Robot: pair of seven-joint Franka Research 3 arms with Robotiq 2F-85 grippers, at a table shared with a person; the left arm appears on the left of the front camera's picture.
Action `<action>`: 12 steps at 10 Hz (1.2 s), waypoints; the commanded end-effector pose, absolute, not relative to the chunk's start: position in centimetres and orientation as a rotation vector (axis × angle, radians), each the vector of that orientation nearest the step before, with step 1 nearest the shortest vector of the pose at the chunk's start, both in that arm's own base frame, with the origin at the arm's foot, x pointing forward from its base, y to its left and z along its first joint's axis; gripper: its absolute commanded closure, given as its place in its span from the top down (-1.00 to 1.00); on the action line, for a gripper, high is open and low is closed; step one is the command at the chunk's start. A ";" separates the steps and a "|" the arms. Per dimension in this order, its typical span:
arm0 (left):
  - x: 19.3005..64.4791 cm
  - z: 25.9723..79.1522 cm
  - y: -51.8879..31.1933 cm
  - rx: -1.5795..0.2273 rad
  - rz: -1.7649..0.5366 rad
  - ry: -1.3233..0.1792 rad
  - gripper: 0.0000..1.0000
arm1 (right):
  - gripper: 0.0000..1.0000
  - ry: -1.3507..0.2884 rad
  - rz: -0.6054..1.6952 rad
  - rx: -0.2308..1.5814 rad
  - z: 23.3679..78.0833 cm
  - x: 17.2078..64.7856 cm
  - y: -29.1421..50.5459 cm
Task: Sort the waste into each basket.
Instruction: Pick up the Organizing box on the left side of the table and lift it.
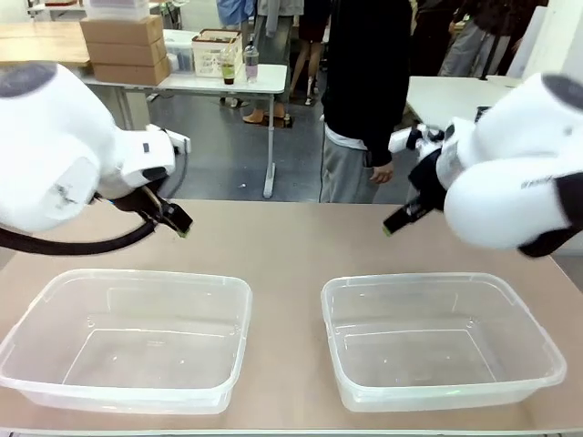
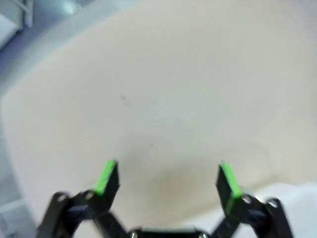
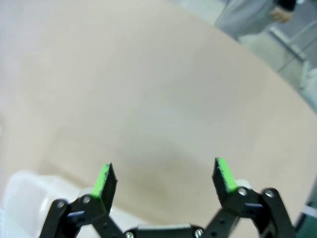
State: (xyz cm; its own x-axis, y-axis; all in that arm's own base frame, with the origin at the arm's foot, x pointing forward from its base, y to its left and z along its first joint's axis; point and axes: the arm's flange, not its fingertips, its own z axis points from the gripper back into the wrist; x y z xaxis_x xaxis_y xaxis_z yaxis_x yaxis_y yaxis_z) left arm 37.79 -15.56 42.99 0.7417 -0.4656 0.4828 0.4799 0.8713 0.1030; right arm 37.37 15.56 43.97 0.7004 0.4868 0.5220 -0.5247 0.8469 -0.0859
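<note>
Counting 2 clear tubs side by side at the table's point(image 1: 282, 241) near edge, left tub point(image 1: 137, 275) n right tub point(image 1: 414, 279) both just bare plastic inside, 2 grippers over the tabletop, left gripper point(image 2: 168, 171) n right gripper point(image 3: 163, 168) jaws spread wide, pinching nothing, 1 person point(image 1: 364, 91) far side

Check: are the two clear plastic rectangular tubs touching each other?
Apart. Front view shows bare tan table between the left tub and the right tub.
</note>
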 end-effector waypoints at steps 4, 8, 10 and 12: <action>31.9 50.2 -16.6 -0.119 -0.500 -0.507 1.00 | 1.00 -0.575 0.537 0.129 52.1 31.7 14.2; 27.9 54.6 -8.8 -0.755 -0.522 -0.390 1.00 | 1.00 -0.368 0.433 1.032 53.0 28.3 5.9; 26.0 52.8 -2.9 -1.054 -0.379 -0.472 1.00 | 1.00 -0.292 -0.006 1.383 50.7 27.5 1.1; 26.6 50.6 -2.0 -1.210 -0.227 -0.470 1.00 | 1.00 -0.360 -0.206 1.576 48.9 29.0 0.0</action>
State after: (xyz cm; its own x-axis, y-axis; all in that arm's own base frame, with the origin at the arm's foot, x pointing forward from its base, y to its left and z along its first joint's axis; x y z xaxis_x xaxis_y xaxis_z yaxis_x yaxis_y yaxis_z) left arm 28.56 -0.21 56.44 0.8364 -0.0224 0.5477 0.5080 0.4072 -0.7590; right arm 29.59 -1.11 52.28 0.9027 0.0201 0.4299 -0.4031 0.3893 0.8282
